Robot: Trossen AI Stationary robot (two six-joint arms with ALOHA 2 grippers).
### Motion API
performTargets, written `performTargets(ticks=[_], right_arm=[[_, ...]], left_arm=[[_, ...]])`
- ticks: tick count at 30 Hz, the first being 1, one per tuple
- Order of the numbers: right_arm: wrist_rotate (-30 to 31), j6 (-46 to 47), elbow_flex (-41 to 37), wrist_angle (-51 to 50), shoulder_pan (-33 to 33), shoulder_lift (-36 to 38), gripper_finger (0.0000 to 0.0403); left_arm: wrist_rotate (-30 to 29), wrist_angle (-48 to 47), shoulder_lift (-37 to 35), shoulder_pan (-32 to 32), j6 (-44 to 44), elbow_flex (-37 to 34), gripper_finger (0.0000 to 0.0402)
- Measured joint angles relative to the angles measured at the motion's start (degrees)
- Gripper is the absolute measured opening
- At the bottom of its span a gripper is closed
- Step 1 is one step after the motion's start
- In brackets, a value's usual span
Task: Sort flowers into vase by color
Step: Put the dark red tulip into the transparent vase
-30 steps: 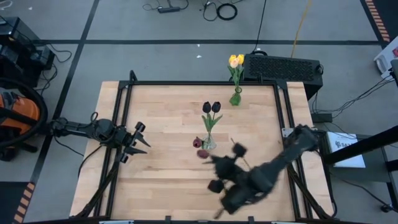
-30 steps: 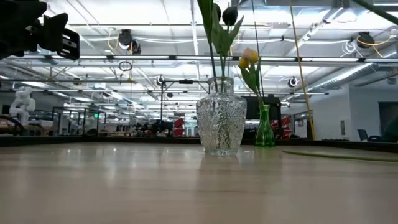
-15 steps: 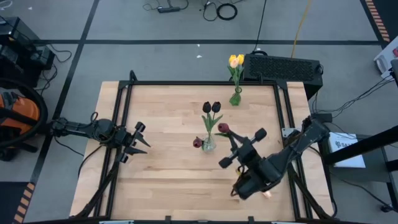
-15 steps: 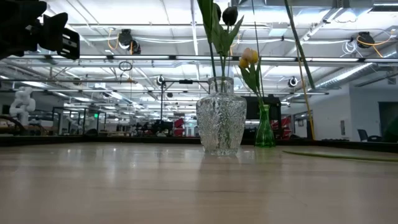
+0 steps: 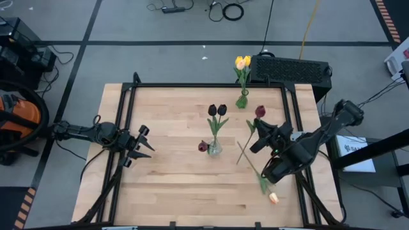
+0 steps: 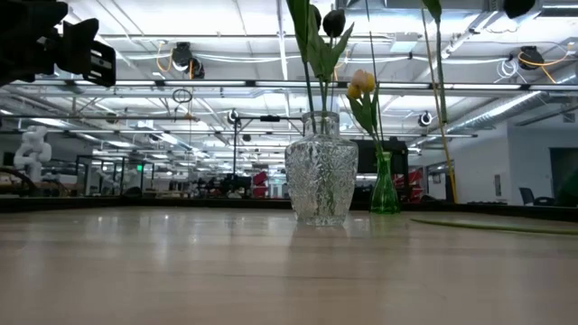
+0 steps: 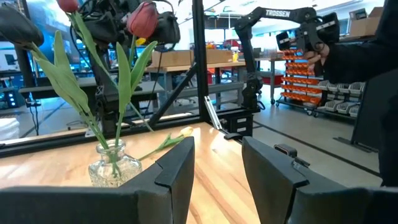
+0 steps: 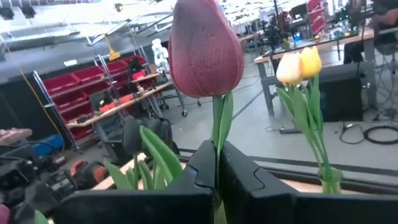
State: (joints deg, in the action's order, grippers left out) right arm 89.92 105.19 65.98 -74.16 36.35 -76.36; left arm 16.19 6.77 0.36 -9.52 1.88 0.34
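My right gripper (image 5: 257, 135) is over the table's right half, right of the clear vase (image 5: 215, 149), and is shut on a maroon tulip (image 5: 259, 112). The clear vase (image 6: 322, 181) holds two dark tulips (image 5: 217, 110) and a maroon one (image 5: 202, 146), their stems in its mouth. A green vase (image 5: 242, 101) at the far edge holds the yellow tulips (image 5: 242, 62). A peach tulip (image 5: 273, 198) lies flat on the table near the right gripper. My left gripper (image 5: 143, 147) waits open at the left side, its fingers (image 7: 180, 165) apart. My right gripper pinches the maroon tulip's stem (image 8: 216, 146) between its two fingers, a short way below the head (image 8: 205, 46). The flower is lifted clear of the table and stands nearly upright, head up. Its lower stem (image 5: 241, 156) hangs free below the fingers.
Black rails (image 5: 291, 108) frame the wooden table top. A black box (image 5: 291, 69) sits beyond the far right corner, behind the green vase. Bare wood (image 5: 172, 185) lies between the left gripper and the clear vase and along the near edge.
My right gripper has moved from the near middle of the table toward the right and far edges and has risen, carrying the maroon tulip, which has swung from leaning beside the clear vase to nearly upright. The peach tulip on the table now shows.
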Motion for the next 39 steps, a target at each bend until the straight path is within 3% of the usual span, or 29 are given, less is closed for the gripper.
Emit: performTargets(ticks=[9, 14, 22, 34, 39], right_arm=[[0.2, -13.6, 3.5, 3.2, 0.1, 2.6, 0.0], [-0.6, -26.5, 3.9, 13.0, 0.1, 1.7, 0.0], [-10.5, -41.2, 3.9, 21.8, -0.7, 2.4, 0.0], [-19.5, -62.0, 3.4, 33.4, -1.6, 8.7, 0.0], [-25.2, -72.9, -2.4, 47.4, -4.6, 12.5, 0.0]], left_arm=[[0.0, 0.0, 0.0, 0.0, 0.0, 0.0, 0.0144], [0.0, 0.0, 0.0, 0.0, 0.0, 0.0, 0.0144], [0.0, 0.0, 0.0, 0.0, 0.0, 0.0, 0.0144], [0.0, 0.0, 0.0, 0.0, 0.0, 0.0, 0.0144], [0.0, 0.0, 0.0, 0.0, 0.0, 0.0, 0.0144]])
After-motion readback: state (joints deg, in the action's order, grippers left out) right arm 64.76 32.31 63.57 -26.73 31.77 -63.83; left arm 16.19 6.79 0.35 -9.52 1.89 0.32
